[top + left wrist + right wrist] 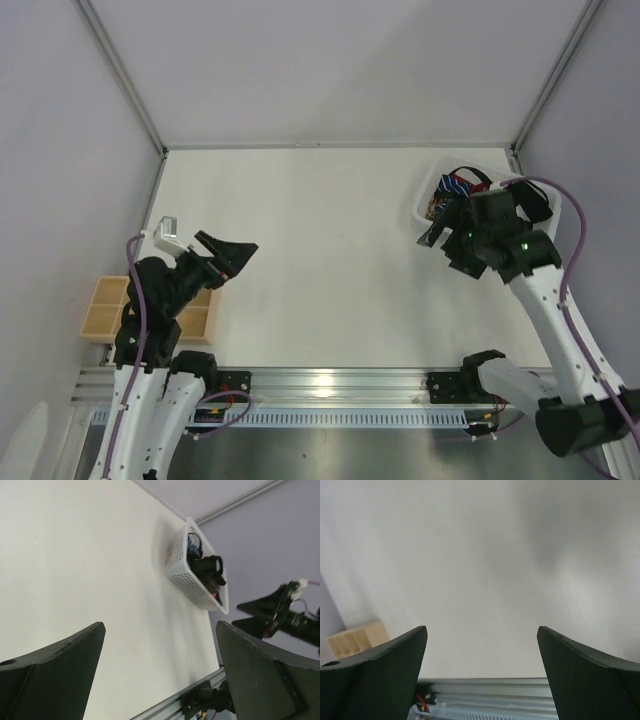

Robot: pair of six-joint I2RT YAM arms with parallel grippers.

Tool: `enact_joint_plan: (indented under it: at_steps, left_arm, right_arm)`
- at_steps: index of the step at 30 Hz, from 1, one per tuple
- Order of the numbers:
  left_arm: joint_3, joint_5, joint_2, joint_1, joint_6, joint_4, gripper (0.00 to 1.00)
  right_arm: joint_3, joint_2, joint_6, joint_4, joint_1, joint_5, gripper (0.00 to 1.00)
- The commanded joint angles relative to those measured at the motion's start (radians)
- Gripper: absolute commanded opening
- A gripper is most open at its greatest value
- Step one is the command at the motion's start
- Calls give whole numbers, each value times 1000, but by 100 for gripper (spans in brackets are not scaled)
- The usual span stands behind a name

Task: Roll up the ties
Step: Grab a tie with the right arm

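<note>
Several ties lie bunched in a white lattice basket (422,200) at the table's far right. A blue-white striped tie (458,184) and a brown patterned one (433,207) show in the top view. The left wrist view shows the basket (184,566) from afar with a black tie (212,567) and a bit of blue one (192,543) in it. My right gripper (440,236) hangs open and empty just in front of the basket, partly hiding it; its wrist view (482,628) shows only bare table between the jaws. My left gripper (232,262) is open and empty above the table's left side, and its wrist view (160,627) also shows it empty.
A wooden compartment box (108,310) sits at the near left edge under the left arm, and also shows in the right wrist view (357,638). A metal rail (330,382) runs along the near edge. Grey walls enclose the white table (320,250).
</note>
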Motion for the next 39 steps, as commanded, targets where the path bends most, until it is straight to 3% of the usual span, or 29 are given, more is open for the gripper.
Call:
enact_joint_plan:
  at_steps: [1, 3, 5, 6, 9, 14, 23, 30, 39]
  left_arm:
    - [62, -58, 13, 7, 93, -231, 100]
    - [73, -57, 18, 7, 68, -279, 100]
    - [88, -34, 42, 9, 41, -374, 100]
    - [93, 62, 55, 9, 54, -380, 100]
    - [62, 287, 102, 9, 106, -264, 100]
    - [73, 349, 127, 9, 89, -235, 100]
    - [119, 381, 180, 9, 123, -199, 100]
    - [136, 379, 203, 9, 134, -179, 100]
    - [146, 376, 226, 9, 151, -186, 100]
  right_arm:
    - [161, 153, -172, -150, -161, -38, 100]
    - [306, 306, -214, -183, -283, 17, 97]
    - [413, 403, -222, -192, -330, 97, 93]
    - [503, 440, -223, -187, -390, 156, 93]
    - [637, 616, -223, -187, -425, 238, 88]
    - [840, 848, -187, -253, -440, 336, 85]
    - [869, 1008, -174, -226, -443, 346, 82]
    - [804, 1013, -156, -177, -445, 341, 79]
    - [651, 988, -78, -73, -486, 252, 68]
